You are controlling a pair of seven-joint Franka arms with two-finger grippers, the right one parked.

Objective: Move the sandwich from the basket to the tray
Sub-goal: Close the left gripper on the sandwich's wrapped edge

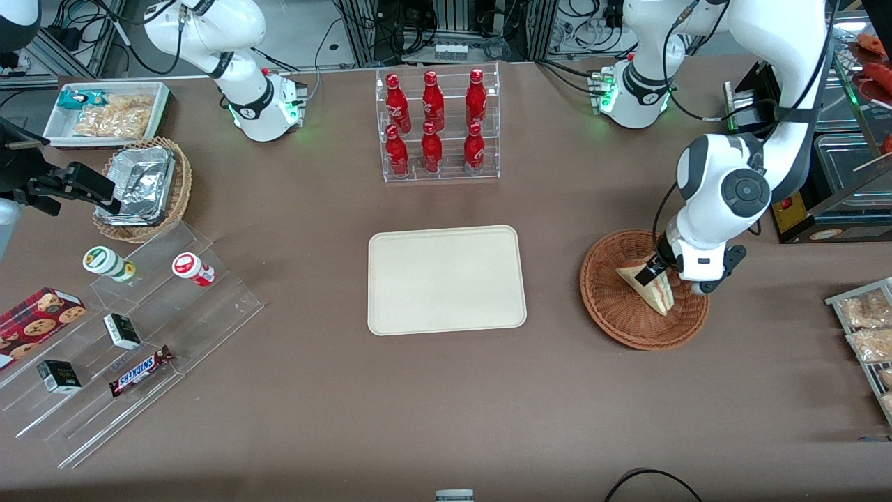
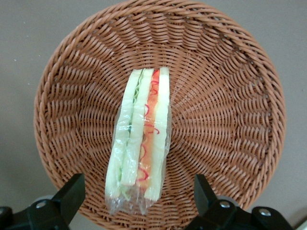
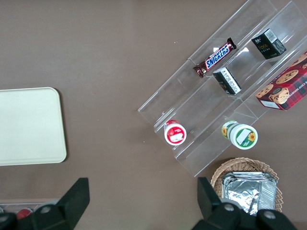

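Note:
The sandwich (image 1: pixel 654 289) lies in the reddish-brown woven basket (image 1: pixel 627 328) toward the working arm's end of the table. In the left wrist view the sandwich (image 2: pixel 141 139) is wrapped in clear film, its red and green filling edge facing up, in the middle of the basket (image 2: pixel 230 96). My left gripper (image 1: pixel 656 270) is low over the basket and open. Its fingers (image 2: pixel 72 194) are still above the sandwich without touching it (image 2: pixel 138 196). The cream-beige tray (image 1: pixel 446 279) lies flat at the table's middle, bare.
A clear rack of red bottles (image 1: pixel 437 125) stands farther from the front camera than the tray. Clear acrylic steps (image 1: pixel 139 335) with snacks, a tan basket with foil trays (image 1: pixel 143 188) and a white bin (image 1: pixel 108 111) lie toward the parked arm's end. Packets (image 1: pixel 864 321) lie beside the basket.

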